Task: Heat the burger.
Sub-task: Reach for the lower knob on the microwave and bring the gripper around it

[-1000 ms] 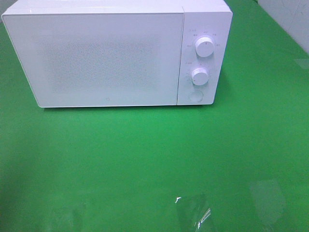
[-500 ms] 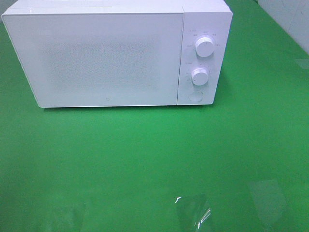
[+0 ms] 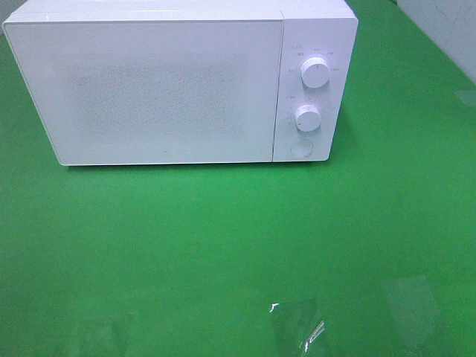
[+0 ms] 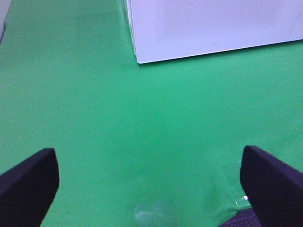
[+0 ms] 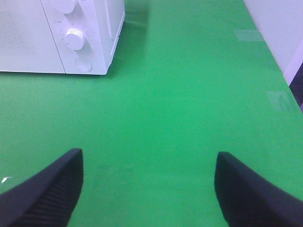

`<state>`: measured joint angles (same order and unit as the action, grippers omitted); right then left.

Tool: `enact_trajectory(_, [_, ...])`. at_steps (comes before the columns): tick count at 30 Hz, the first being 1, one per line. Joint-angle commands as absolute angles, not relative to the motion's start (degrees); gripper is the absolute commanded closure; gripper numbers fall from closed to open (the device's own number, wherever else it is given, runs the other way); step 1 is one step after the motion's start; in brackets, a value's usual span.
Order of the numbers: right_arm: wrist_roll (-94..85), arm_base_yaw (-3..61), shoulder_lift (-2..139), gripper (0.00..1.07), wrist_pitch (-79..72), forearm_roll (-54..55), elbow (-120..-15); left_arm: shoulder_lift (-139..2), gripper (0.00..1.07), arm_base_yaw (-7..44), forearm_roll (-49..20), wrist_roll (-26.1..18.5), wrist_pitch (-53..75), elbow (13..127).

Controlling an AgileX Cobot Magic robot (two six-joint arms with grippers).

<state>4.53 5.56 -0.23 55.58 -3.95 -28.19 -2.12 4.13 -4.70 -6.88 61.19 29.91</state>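
A white microwave (image 3: 163,89) is sitting in the upper left and centre of the high view, on a green table cover (image 3: 223,238). Its door (image 3: 149,93) is standing shut. Two round white knobs are sitting one above the other on the panel to the right of the door, the upper knob (image 3: 315,72) over the lower knob (image 3: 307,117), with a round button (image 3: 300,148) just below them. Clear tape patches (image 3: 297,327) are glinting near the bottom edge, right of centre.

The burger is showing in no view, so where it is lying and which way it is pointing cannot be told.

The left gripper (image 4: 149,161) is hanging over bare green cover with its black fingers (image 4: 28,184) spread wide and nothing between them. The right gripper (image 5: 149,158) is standing part open and empty, facing the microwave's knob side.
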Motion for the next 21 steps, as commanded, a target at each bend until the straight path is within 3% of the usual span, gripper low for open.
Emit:
enact_trajectory(1, [4.64,5.33,-1.78,0.34,55.06,-3.78,-28.19,1.55,0.10,4.07,-5.04,-6.25,61.31,29.74])
enact_trajectory(21, [4.64,5.33,-1.78,0.34,55.06,-3.78,-28.19,1.66,0.10,4.07,-5.04,-6.30,61.31,29.62])
